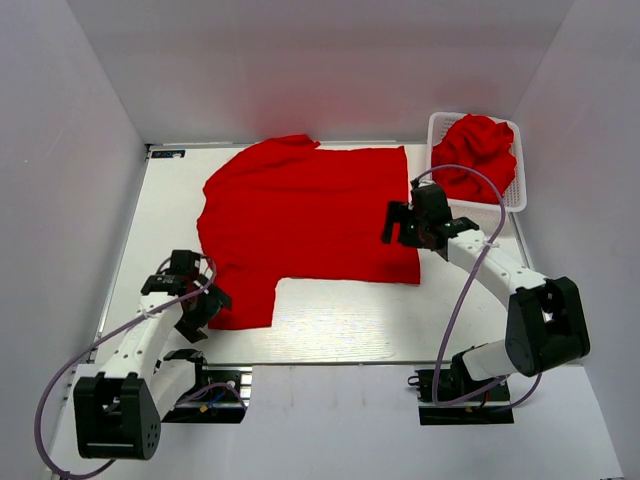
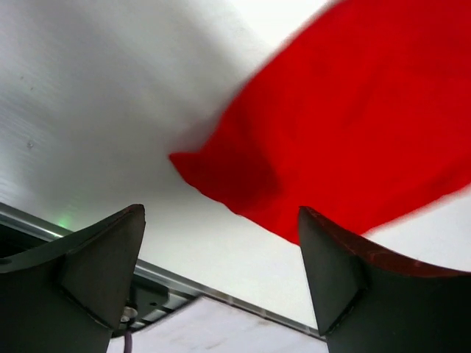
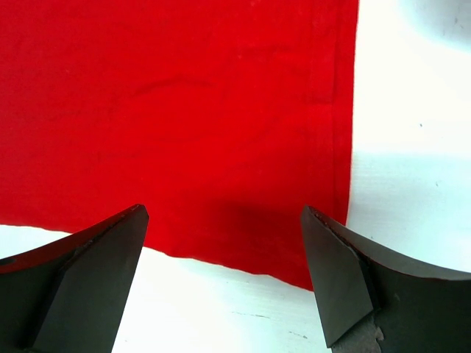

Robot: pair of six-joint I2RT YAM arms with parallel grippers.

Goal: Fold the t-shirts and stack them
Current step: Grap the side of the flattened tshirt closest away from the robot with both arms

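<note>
Both spread and empty: left gripper [image 1: 203, 303] hovers by the 7 o'clock sleeve of the t-shirt [image 1: 310, 215] — right gripper [image 1: 400, 226] over its 4 o'clock hem.

My jaws spread wide, nothing between them. Red t-shirt [image 2: 353, 125] corner, blurred, lying on white desk [image 2: 96, 95] ahead. Metal desk edge [image 2: 184, 283] low between jaws.

The spread t-shirt [image 1: 310, 215] is soft, matt red cloth, like the crumpled t-shirts [image 1: 478, 150] in the far-right basket [image 1: 437, 125] of white plastic lattice. The table [image 1: 340, 330] looks smooth, white and faintly glossy. The left gripper [image 2: 221, 213] has dark matt fingers [image 2: 96, 265].
</note>
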